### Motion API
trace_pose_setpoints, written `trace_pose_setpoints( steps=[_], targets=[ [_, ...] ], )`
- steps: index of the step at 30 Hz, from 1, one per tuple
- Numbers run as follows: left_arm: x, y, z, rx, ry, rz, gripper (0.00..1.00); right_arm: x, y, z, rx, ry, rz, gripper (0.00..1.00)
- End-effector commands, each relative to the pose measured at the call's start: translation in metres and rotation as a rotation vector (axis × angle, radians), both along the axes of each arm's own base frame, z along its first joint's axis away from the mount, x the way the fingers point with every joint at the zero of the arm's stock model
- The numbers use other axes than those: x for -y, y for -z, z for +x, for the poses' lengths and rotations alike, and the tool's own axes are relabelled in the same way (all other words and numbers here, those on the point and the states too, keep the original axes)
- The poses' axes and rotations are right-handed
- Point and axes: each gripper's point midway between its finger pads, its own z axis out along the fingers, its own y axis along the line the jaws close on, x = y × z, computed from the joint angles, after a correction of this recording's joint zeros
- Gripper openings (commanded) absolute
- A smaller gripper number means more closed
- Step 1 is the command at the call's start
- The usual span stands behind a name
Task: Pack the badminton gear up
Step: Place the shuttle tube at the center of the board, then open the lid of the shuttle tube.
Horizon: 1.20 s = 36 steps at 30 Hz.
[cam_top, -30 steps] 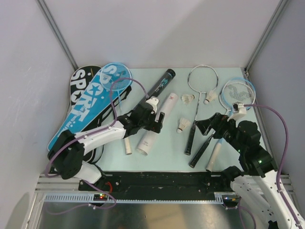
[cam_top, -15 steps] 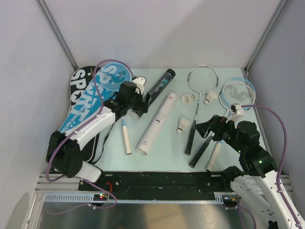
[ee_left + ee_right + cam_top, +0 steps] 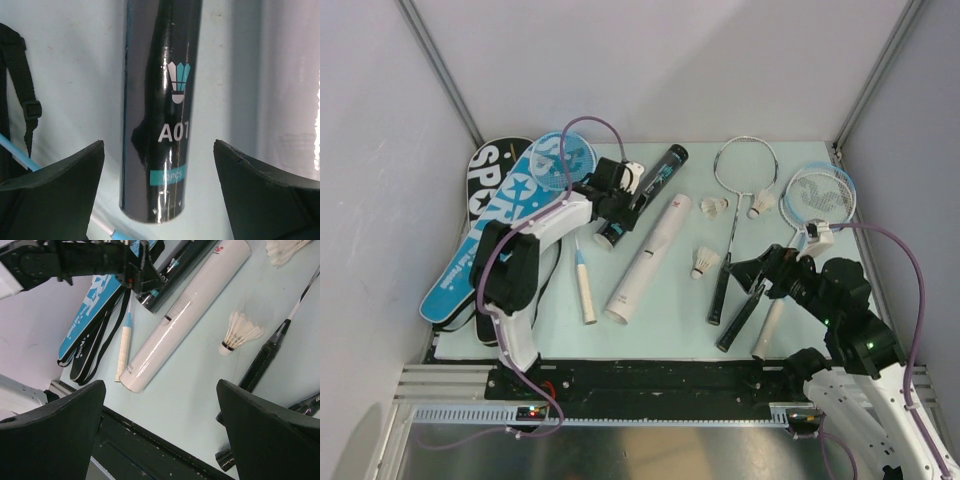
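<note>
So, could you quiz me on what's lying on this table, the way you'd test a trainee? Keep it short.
1. True or false: the left gripper is shut on the black tube.
2. How many shuttlecocks lie loose on the table?
3. What lies right beside the black tube, on the side toward the shuttlecocks? A) the white tube B) a racket cover C) a silver racket

Key: 1 false, its fingers stand open on either side of the tube; 2 three; 3 A.

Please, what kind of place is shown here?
Probably a robot test booth, not a sports hall: plain wall panels, a metal rail at the near edge, a white tube on a pale table.
</note>
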Motion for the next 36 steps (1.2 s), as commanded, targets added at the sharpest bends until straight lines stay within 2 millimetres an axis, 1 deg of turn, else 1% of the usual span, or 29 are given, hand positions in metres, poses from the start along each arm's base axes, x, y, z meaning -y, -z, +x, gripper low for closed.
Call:
trace_pose_setpoints(
  steps=[1, 6, 8, 11, 15, 17, 22, 27, 31, 34, 36],
  targets=[
    [-0.004, 0.011, 0.014, -0.016, 0.003, 0.067, 0.92, 0.0, -0.026, -0.006, 0.073, -0.013, 0.031, 0.99],
    [-0.004, 0.034, 0.022, -0.064, 0.0, 0.087, 0.91, 0.003, -0.025, -0.006, 0.068, 0.002, 0.033, 0.99],
    [-0.004, 0.041, 0.024, -0.081, -0.008, 0.082, 0.88, 0.003, -0.024, -0.005, 0.062, 0.004, 0.035, 0.99],
    [-0.003, 0.047, 0.021, -0.106, -0.017, 0.064, 0.8, 0.0, -0.023, -0.002, 0.052, 0.0, 0.034, 1.0],
    [0.001, 0.042, 0.014, -0.117, -0.013, 0.023, 0.68, -0.002, -0.019, 0.003, 0.032, 0.003, 0.032, 1.0],
    [0.004, 0.035, 0.009, -0.116, -0.012, -0.002, 0.62, -0.002, -0.02, 0.006, 0.023, 0.018, 0.044, 0.99],
    [0.005, 0.008, 0.002, -0.087, -0.029, -0.06, 0.46, -0.001, -0.024, 0.015, 0.019, 0.061, 0.084, 0.99],
    [0.003, -0.021, -0.004, -0.04, -0.042, -0.096, 0.36, -0.002, -0.028, 0.021, 0.025, 0.084, 0.123, 0.99],
    [0.0, -0.044, -0.01, -0.003, -0.062, -0.131, 0.26, -0.005, -0.03, 0.027, 0.027, 0.095, 0.147, 0.99],
    [0.002, -0.058, -0.018, 0.009, -0.064, -0.178, 0.2, -0.006, -0.03, 0.032, 0.029, 0.108, 0.173, 0.99],
    [0.004, -0.068, -0.024, 0.02, -0.062, -0.214, 0.14, -0.008, -0.027, 0.037, 0.021, 0.12, 0.188, 0.99]
  ],
)
